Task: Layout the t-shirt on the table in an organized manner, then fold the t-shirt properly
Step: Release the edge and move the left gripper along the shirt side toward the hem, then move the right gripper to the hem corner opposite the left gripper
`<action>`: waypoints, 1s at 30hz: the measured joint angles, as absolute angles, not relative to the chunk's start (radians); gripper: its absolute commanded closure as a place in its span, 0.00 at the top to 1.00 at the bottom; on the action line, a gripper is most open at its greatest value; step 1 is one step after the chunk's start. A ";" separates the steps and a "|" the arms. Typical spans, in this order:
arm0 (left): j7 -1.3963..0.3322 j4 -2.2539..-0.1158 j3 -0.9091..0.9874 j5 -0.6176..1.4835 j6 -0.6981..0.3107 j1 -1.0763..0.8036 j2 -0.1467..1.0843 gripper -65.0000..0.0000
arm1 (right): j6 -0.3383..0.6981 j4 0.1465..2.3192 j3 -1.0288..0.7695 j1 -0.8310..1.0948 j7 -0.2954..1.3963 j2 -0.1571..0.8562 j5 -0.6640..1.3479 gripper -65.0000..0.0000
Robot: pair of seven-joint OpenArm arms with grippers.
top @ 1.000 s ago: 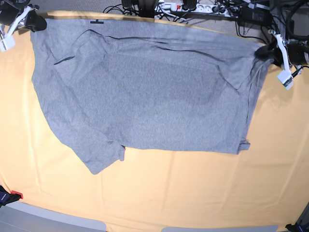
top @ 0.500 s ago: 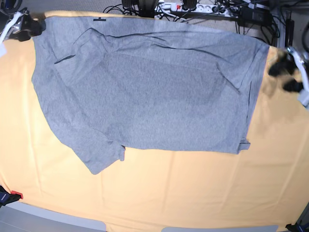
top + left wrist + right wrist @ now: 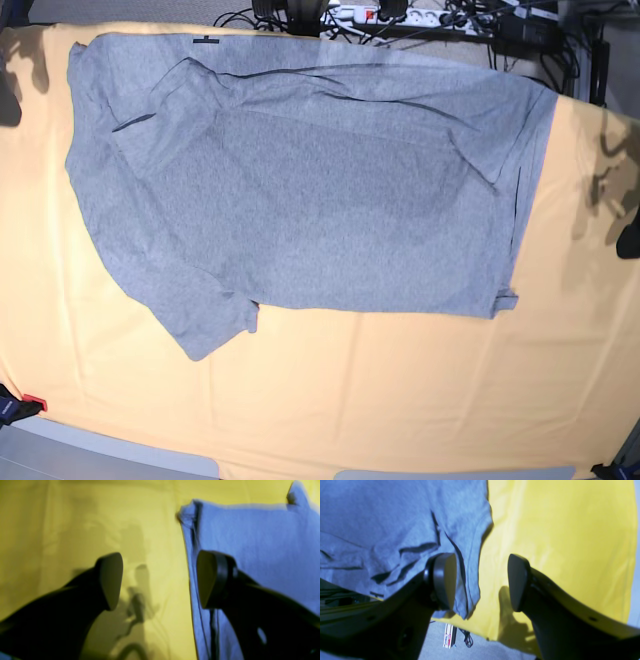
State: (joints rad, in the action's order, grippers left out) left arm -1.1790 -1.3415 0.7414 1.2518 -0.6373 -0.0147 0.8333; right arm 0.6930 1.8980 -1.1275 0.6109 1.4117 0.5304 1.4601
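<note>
The t-shirt point(image 3: 300, 190) lies spread flat on the far half of the table point(image 3: 380, 400), plain grey side up, with one sleeve pointing to the front left. In the left wrist view, my left gripper point(image 3: 158, 582) hangs open above the shirt's side edge point(image 3: 190, 580). One finger is over the yellow cloth and the other over grey fabric, with nothing between them. In the right wrist view, my right gripper point(image 3: 481, 581) is open too, over a wrinkled shirt corner point(image 3: 467, 600) near the table's edge. It holds nothing.
A power strip and tangled cables point(image 3: 400, 15) run behind the table's far edge. A small red-tipped part point(image 3: 30, 403) sits at the front left corner. Grey floor with a white label strip point(image 3: 449, 632) shows past the table edge in the right wrist view.
Both grippers opened, let go of the shirt's far corners and drew outward, leaving the base view. The shirt has stayed flat, and only the arms' shadows fall on the cloth now.
</note>
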 measured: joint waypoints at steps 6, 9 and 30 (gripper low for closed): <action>-1.174 -1.108 0.567 1.250 -0.671 0.200 0.802 0.72 | 0.693 1.898 -1.127 0.611 1.414 0.530 1.465 0.53; -1.137 -1.042 0.466 1.221 -0.685 0.286 0.753 0.72 | 0.693 1.898 -1.127 0.612 1.415 0.530 1.467 0.53; -0.815 -0.849 0.222 0.733 -0.632 0.494 0.415 0.71 | 0.693 1.898 -1.127 0.612 1.415 0.529 1.467 0.53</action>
